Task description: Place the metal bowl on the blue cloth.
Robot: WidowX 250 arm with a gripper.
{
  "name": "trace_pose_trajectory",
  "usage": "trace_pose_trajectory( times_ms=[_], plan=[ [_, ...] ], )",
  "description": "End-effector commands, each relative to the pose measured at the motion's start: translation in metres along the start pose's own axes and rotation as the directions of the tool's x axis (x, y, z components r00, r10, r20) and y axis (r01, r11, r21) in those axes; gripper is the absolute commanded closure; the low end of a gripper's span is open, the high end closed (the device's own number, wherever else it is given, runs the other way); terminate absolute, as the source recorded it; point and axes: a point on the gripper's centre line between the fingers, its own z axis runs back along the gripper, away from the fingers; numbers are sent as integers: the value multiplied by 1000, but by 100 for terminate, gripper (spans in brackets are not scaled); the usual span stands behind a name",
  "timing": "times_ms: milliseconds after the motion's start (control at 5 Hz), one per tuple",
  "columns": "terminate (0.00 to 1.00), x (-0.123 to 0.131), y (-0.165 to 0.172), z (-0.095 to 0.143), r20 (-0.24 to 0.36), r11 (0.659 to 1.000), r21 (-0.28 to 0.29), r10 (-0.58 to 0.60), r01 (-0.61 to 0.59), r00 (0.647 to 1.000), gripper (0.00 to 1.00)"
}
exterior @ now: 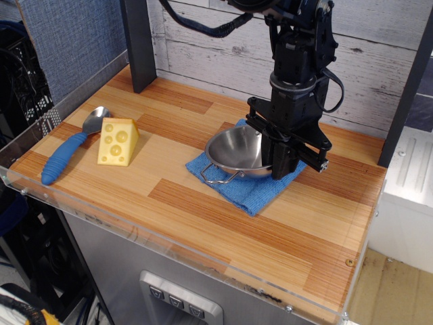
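Observation:
The metal bowl [233, 150] rests nearly level on the blue cloth [247, 193] at the middle right of the wooden table, with one wire handle [218, 179] pointing toward the front left. My black gripper [278, 164] comes straight down onto the bowl's right rim, and its jaws are closed on that rim. The cloth shows at the bowl's front and left, behind it and to the right of my gripper, and it looks pushed but flat. The arm hides the right part of the bowl and some of the cloth.
A yellow cheese wedge [118, 141] and a blue-handled metal spoon [64, 153] lie at the left. A dark post [139, 42] stands at the back left, another [406, 95] at the right. A clear plastic lip [169, 238] runs along the front edge.

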Motion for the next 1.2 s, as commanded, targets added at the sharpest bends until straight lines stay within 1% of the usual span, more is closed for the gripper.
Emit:
trace_pose_trajectory(
  times_ms=[0,200,400,600,800,1000],
  plan=[
    [0,-19,4,16,13,999,-50,-1,2,1000,0],
    [0,-23,11,64,112,997,-72,45,-37,993,0],
    [0,-37,31,113,234,991,-75,128,-114,964,0],
    [0,-50,43,148,282,980,-48,201,-195,938,0],
    [0,-60,49,161,270,967,-36,254,-253,929,0],
    [0,-60,51,163,226,976,-57,219,-211,949,0]
  ],
)
